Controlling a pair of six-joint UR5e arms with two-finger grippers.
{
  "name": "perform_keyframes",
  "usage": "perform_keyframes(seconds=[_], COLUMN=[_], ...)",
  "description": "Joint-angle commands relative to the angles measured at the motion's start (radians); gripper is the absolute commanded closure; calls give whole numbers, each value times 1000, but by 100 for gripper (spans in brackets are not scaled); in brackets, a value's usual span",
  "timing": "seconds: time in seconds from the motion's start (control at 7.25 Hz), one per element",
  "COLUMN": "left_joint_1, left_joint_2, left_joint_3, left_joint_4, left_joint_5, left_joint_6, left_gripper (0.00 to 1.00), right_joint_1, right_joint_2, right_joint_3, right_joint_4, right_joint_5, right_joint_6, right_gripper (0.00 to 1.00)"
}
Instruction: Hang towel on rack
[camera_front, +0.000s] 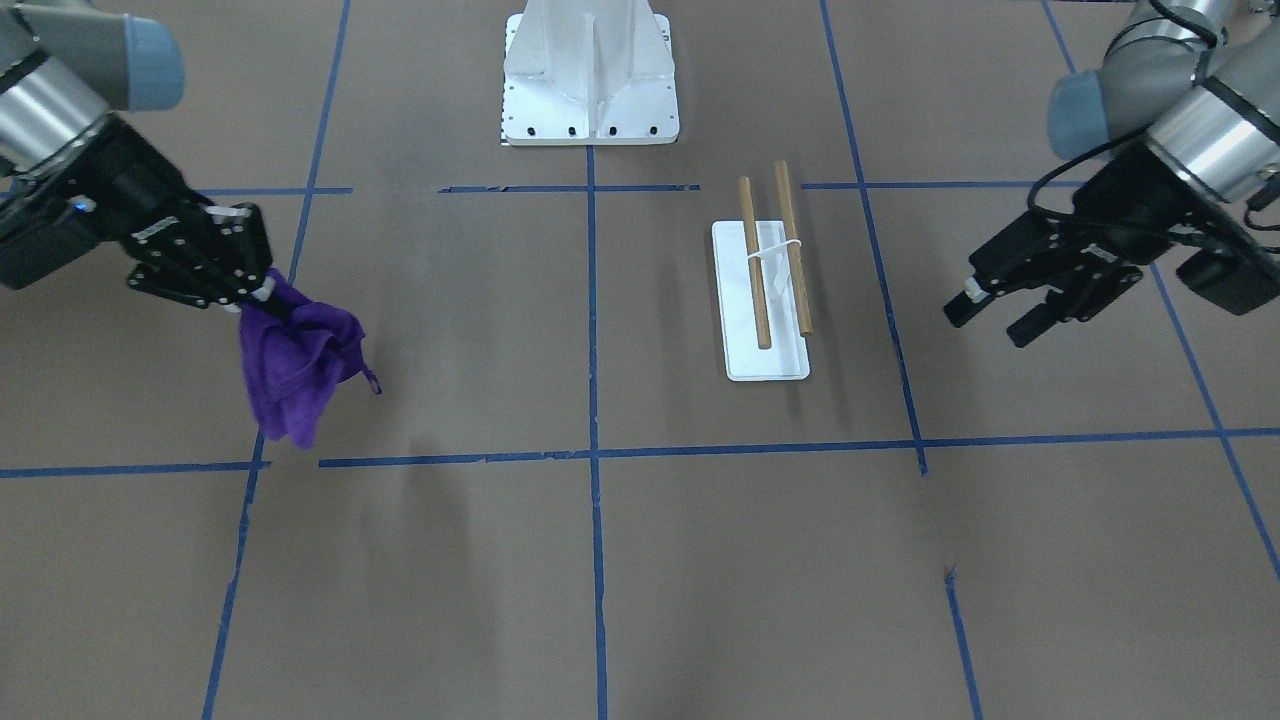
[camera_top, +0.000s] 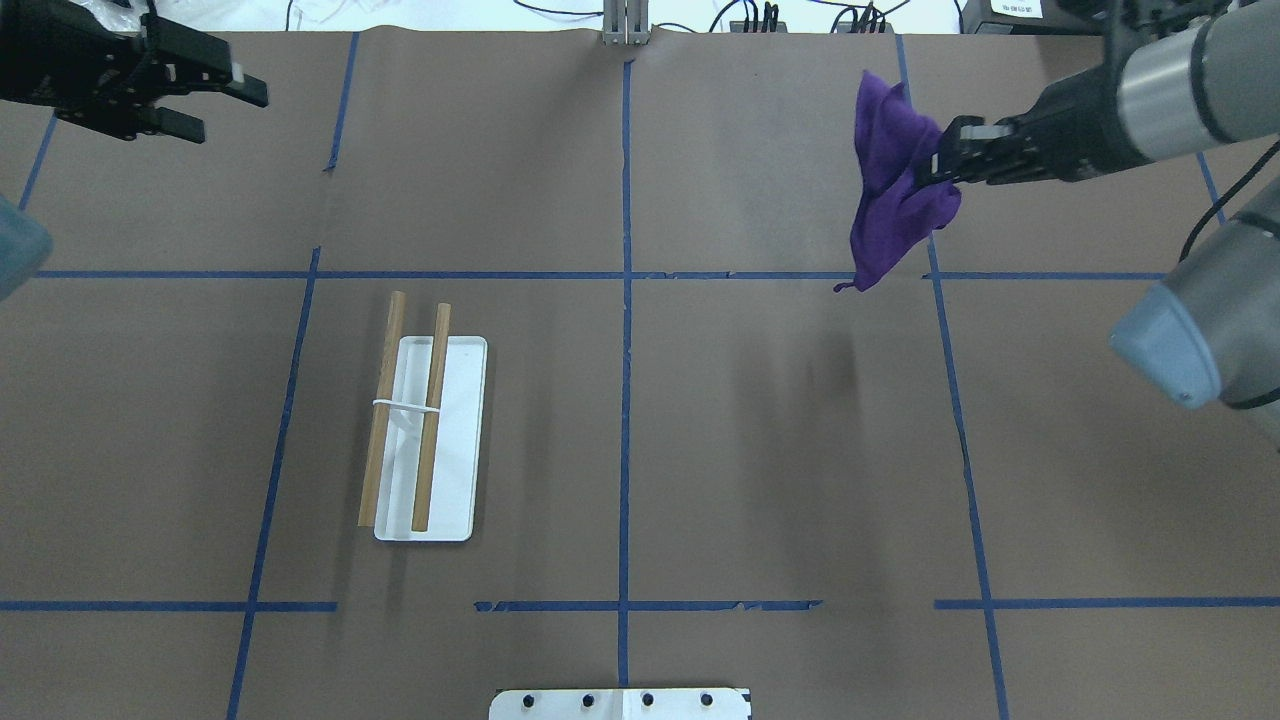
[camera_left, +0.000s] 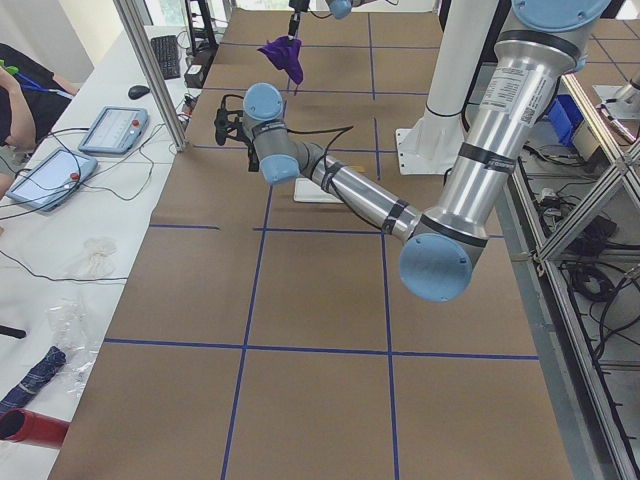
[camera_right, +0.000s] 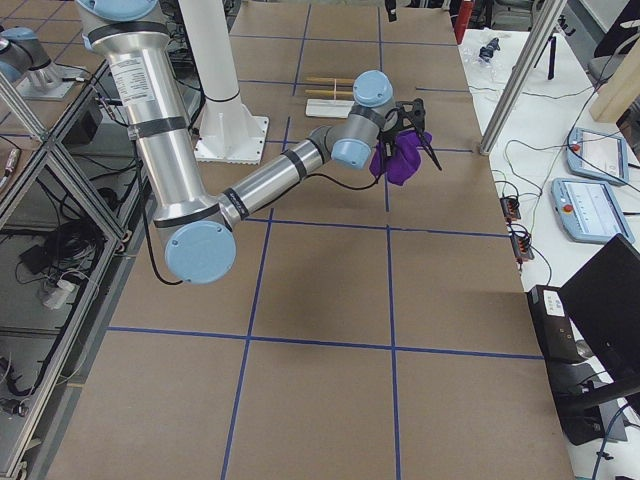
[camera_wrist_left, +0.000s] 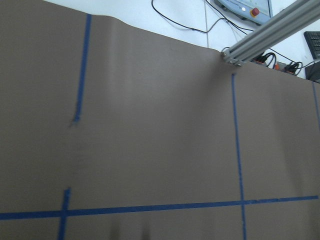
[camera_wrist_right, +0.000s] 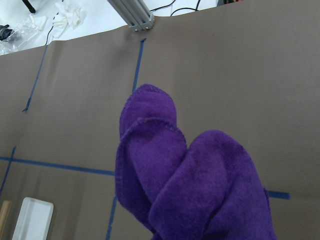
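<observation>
Right gripper (camera_top: 940, 165) pinches a purple towel (camera_top: 885, 215) tight. The towel hangs bunched up in the air over the brown tabletop (camera_top: 760, 450), well apart from the rack (camera_top: 462, 430). Left gripper (camera_top: 222, 112) has its fingers spread wide and hangs in the air, well apart from the rack on its other side. The rack stands flat on the tabletop, its two wooden rods side by side.
</observation>
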Motion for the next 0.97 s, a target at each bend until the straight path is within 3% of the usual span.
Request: perform_keyframes(seconds=[0.0,0.14,0.41,0.83], left_joint_1=[150,196,244,316], left_joint_2=[-101,-132,-171,-226], left_joint_3=[-5,6,9,75], left_joint_4=[-21,-32,-35,-81], left_joint_5=[139,149,173,205], left_joint_6=[-198,-235,-264,-264], left_gripper=[0,0,0,6], right_joint_1=[-246,-317,-348,-362], right_joint_2=[58,76,175,205], right_joint_3=[23,22,26,37], right_joint_4=[-9,-17,-112,-115], right_joint_5=[-219,-238,-237,-242], right_joint_6=[1,0,-16,-16], right_gripper=[100,100,100,100])
